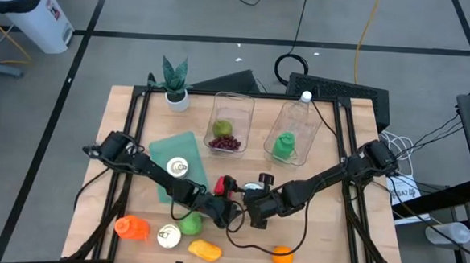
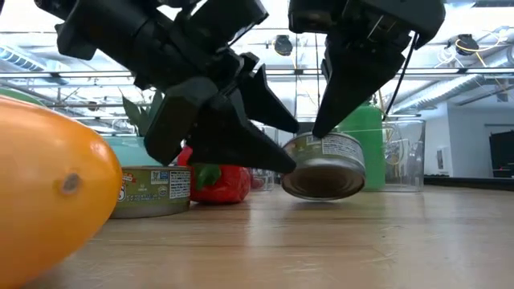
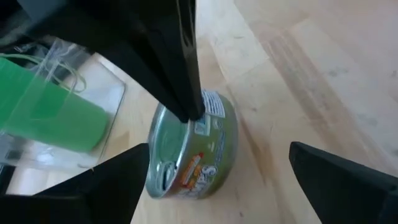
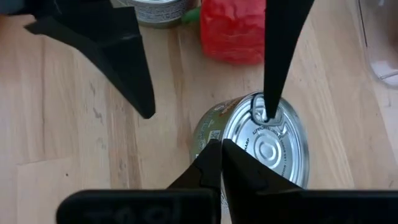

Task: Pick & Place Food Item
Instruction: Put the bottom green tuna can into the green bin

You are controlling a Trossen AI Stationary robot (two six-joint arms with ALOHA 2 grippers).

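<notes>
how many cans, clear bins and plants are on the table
cans: 4
bins: 2
plant: 1
total: 7

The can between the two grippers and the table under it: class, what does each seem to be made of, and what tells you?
Can: most likely metal, since the lid is bright silver with pressed rings and a pull tab, and a printed paper-like label wraps the side.
Table: apparently wood, pale with visible grain and plank seams, matte finish.
</notes>
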